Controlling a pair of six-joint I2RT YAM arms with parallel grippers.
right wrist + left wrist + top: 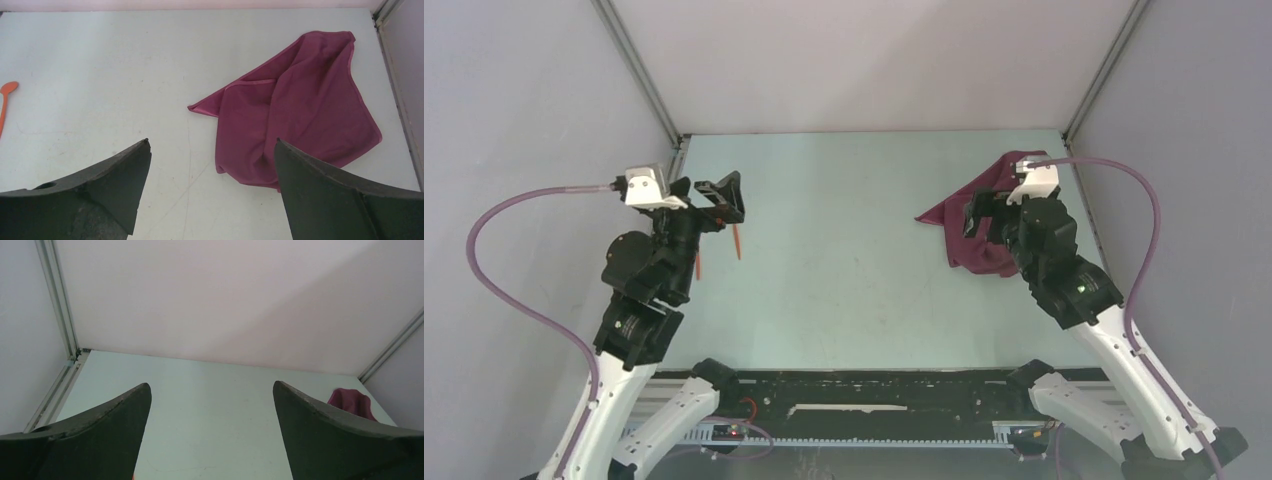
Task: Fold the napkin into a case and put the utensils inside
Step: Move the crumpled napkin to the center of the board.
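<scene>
The napkin (300, 115) lies in a loose heap at the far right of the table (844, 290), close to the right wall. It is not flat: one side is thrown over the other, with soft creases and a narrow hem showing along the edges, and one pointed corner reaches out to the left. The right gripper (212, 142) hangs above the near side of this heap with its jaws spread wide and nothing between them. The left gripper (211, 385) is on the other side of the table, also wide and with nothing in it, and it looks toward the back wall. The utensils (737, 242) lie on the table just beside the left gripper, well apart from the napkin; from the top view I count two thin orange pieces, and the right wrist view shows a round spoon-like end at its left border. I judge that folding has not begun, because the cloth must first be spread flat. The napkin looks thin, light and limp, with a little shine, so it will probably slide easily on the smooth table and will not keep a shape by itself. The best place to take it seems to be the free pointed corner or the hem next to it, pinching only one layer. The utensils look light and stiff, and they lie flat, so pinching them across the thin handle could be difficult.
</scene>
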